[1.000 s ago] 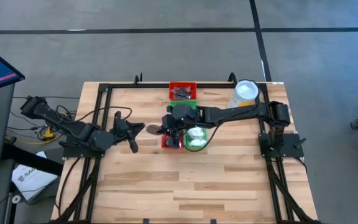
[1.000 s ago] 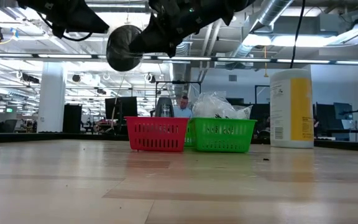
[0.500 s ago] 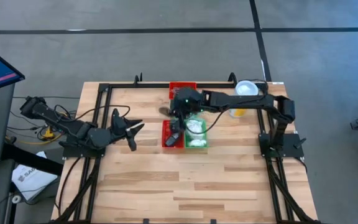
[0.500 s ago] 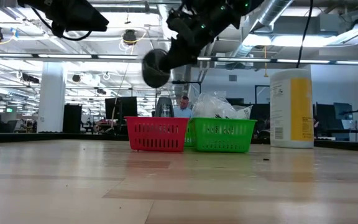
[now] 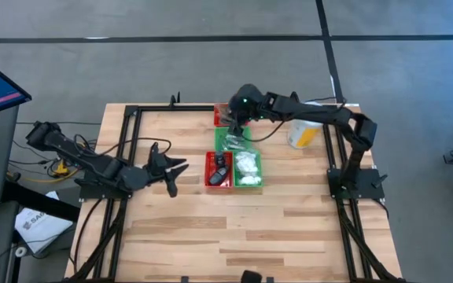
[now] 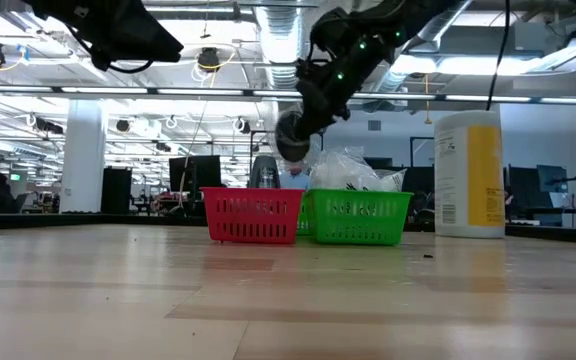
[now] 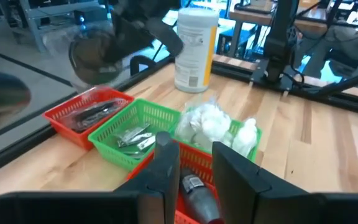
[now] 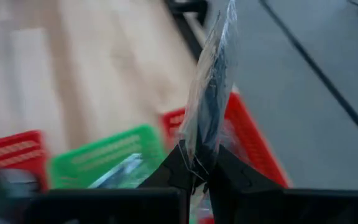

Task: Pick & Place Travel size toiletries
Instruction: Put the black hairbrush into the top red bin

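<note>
A clear packet with a dark disc [image 8: 209,93] is pinched in the right gripper [image 8: 197,167], hung directly over the far red tray [image 5: 223,115] beyond the green tray [image 5: 233,140]. The left gripper [image 7: 194,160], slightly parted and empty, is kept well apart.

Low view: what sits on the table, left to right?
Red basket → green basket → yellow canister.
</note>
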`<state>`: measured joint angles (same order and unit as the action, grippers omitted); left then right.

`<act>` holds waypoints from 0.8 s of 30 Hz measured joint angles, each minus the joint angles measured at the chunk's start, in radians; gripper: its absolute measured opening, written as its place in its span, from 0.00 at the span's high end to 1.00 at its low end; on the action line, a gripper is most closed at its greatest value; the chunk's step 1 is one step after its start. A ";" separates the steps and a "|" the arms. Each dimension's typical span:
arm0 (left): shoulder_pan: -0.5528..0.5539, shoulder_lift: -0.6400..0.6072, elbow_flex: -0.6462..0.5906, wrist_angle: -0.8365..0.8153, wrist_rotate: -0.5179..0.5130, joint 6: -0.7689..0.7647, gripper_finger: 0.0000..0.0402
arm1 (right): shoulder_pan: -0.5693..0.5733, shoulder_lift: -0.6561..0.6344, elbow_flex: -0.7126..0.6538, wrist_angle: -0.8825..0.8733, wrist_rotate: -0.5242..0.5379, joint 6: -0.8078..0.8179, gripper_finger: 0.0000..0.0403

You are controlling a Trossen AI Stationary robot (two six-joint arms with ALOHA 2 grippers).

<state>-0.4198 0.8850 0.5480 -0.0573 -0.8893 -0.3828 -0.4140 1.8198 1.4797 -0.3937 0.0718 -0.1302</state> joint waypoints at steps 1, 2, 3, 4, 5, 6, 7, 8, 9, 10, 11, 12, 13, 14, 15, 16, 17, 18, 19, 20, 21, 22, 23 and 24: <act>0.000 0.005 0.000 0.000 0.000 0.000 0.78 | -0.010 0.000 0.000 -0.001 0.015 -0.003 0.95; 0.000 0.010 0.000 0.000 0.001 0.000 0.78 | -0.020 0.000 0.000 -0.001 0.032 -0.004 0.95; 0.000 0.015 0.000 0.004 0.000 0.000 0.78 | -0.031 0.000 0.000 -0.003 0.039 -0.004 0.95; 0.000 0.020 0.000 0.010 0.000 0.000 0.78 | -0.041 0.000 0.000 -0.008 0.039 -0.003 0.95; 0.000 0.023 0.000 0.012 0.001 0.000 0.78 | -0.050 0.000 0.000 -0.016 0.039 -0.003 0.95; 0.000 0.025 0.000 0.012 0.001 0.000 0.78 | -0.058 0.000 0.000 -0.026 0.039 -0.003 0.95; 0.000 0.028 0.000 0.016 0.001 0.000 0.78 | -0.064 0.000 0.000 -0.039 0.039 -0.003 0.95; 0.000 0.029 0.000 0.017 0.001 0.000 0.78 | -0.068 0.000 0.000 -0.049 0.039 -0.003 0.95; 0.000 0.030 0.000 0.015 0.002 0.000 0.78 | -0.071 0.000 0.000 -0.053 0.039 -0.004 0.95; 0.000 0.029 0.000 0.017 0.002 0.000 0.78 | -0.076 0.000 0.000 -0.054 0.039 -0.006 0.95; 0.000 0.029 0.000 0.020 0.002 0.000 0.78 | -0.082 0.000 0.000 -0.054 0.038 -0.009 0.95; 0.000 0.029 0.000 0.020 0.002 0.000 0.78 | -0.086 0.000 0.000 -0.052 0.038 -0.010 0.95; 0.000 0.029 0.000 0.020 0.002 0.000 0.78 | -0.092 0.000 0.000 -0.052 0.038 -0.010 0.95; 0.000 0.030 0.000 0.022 0.002 0.000 0.78 | -0.099 0.000 0.000 -0.052 0.037 -0.010 0.95; 0.000 0.029 0.000 0.023 0.002 0.000 0.78 | -0.106 0.001 0.000 -0.052 0.035 -0.009 0.95; 0.000 0.029 0.000 0.023 0.002 0.000 0.78 | -0.111 0.008 0.000 -0.050 0.035 -0.009 0.95; 0.000 0.029 0.000 0.023 0.002 0.000 0.78 | -0.114 0.020 0.001 -0.040 0.035 -0.008 0.95; 0.000 0.029 0.000 0.023 0.002 0.000 0.78 | -0.118 0.031 0.001 -0.041 0.034 -0.004 0.95; 0.000 0.029 0.000 0.023 0.002 0.000 0.78 | -0.126 0.039 -0.002 -0.056 0.032 -0.003 0.95; 0.000 0.029 0.000 0.023 0.002 0.000 0.78 | -0.130 0.053 -0.003 -0.055 0.030 -0.003 0.95; 0.000 0.029 0.000 0.023 0.002 0.000 0.78 | -0.130 0.071 0.000 -0.036 0.027 -0.004 0.95; 0.000 0.029 0.000 0.023 0.002 0.000 0.78 | -0.130 0.086 0.002 -0.028 0.026 -0.010 0.95; 0.000 0.029 0.000 0.024 0.002 0.000 0.78 | -0.134 0.098 0.000 -0.039 0.026 -0.021 0.95; 0.000 0.029 0.000 0.024 0.002 0.000 0.78 | -0.137 0.108 -0.002 -0.041 0.025 -0.025 0.95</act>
<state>-0.4202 0.9142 0.5480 -0.0338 -0.8875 -0.3824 -0.5514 1.9280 1.4776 -0.4346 0.0971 -0.1551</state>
